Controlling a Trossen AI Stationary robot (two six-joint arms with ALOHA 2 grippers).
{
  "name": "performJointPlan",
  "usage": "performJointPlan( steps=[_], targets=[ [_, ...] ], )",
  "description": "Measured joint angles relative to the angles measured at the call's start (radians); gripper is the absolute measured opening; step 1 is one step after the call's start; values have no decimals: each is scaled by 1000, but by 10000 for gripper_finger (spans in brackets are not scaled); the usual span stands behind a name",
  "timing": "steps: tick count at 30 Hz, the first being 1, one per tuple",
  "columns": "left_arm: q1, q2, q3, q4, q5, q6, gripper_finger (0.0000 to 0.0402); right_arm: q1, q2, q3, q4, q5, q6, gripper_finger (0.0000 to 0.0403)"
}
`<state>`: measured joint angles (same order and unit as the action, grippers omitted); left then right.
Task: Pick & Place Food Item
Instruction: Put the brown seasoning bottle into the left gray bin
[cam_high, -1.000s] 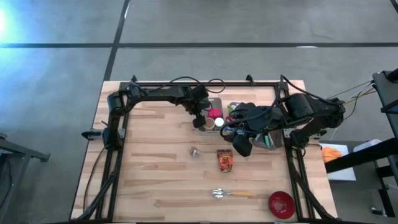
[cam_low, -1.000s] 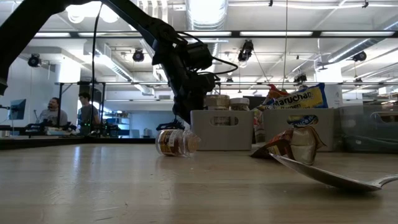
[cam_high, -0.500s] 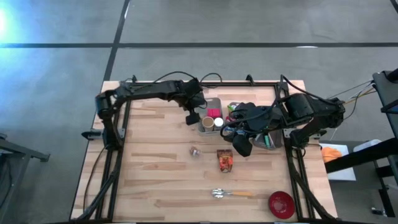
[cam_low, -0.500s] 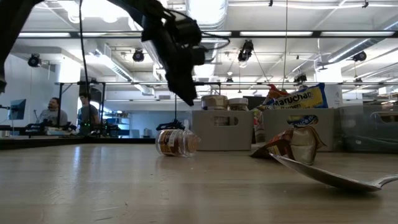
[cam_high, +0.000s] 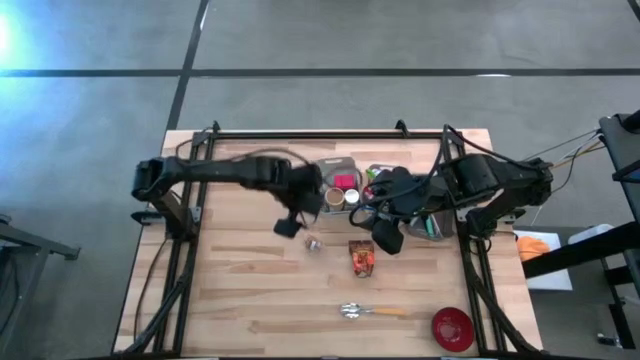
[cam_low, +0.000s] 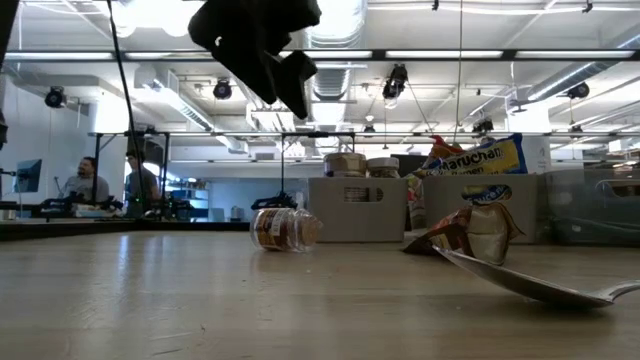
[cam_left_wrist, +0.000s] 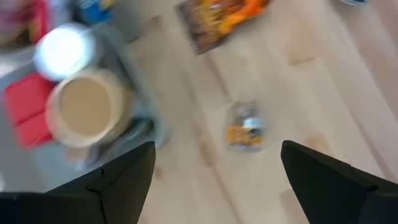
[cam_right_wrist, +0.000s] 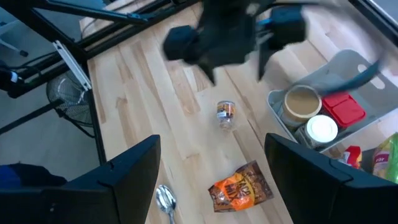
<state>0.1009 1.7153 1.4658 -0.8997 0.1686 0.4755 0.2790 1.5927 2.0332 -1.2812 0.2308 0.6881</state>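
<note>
Left pincer (cam_high: 288, 224) up in the air with fingers apart and nothing inside, near the small jar (cam_high: 314, 243) lying on its side on the worktop (cam_high: 230, 290). Right pincer (cam_high: 386, 238) also apart and empty, waiting above the orange snack bag (cam_high: 361, 257). Some food sitting in the grey bin (cam_high: 349, 162) already, but jar and bag not picked up yet, so likely much left to do
</note>
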Motion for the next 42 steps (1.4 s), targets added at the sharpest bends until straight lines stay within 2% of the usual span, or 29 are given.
performJointPlan(
  steps=[4, 9, 17, 27, 32, 38, 42],
  targets=[
    [-66, 35, 0, 14, -20, 0, 352, 0, 2, -19, 6, 0, 16, 283],
    [-80, 80, -18, 35, -20, -39, 352, 0, 2, -27, 44, 7, 16, 283],
    [-84, 63, -220, 279, -28, -197, 326, 42, -11, -27, 65, 121, 1, 283],
    [-146, 55, -387, 473, -72, -129, 276, 79, -39, -27, 76, 170, 42, 283],
    [-172, 55, -419, 521, -73, -106, 273, 79, -40, -27, 76, 170, 57, 283],
    [-172, 55, -484, 626, -127, -150, 273, 80, -40, -27, 87, 170, 69, 283],
    [-172, 55, -517, 660, -128, -158, 273, 84, -40, -27, 89, 170, 71, 283]
  ],
)
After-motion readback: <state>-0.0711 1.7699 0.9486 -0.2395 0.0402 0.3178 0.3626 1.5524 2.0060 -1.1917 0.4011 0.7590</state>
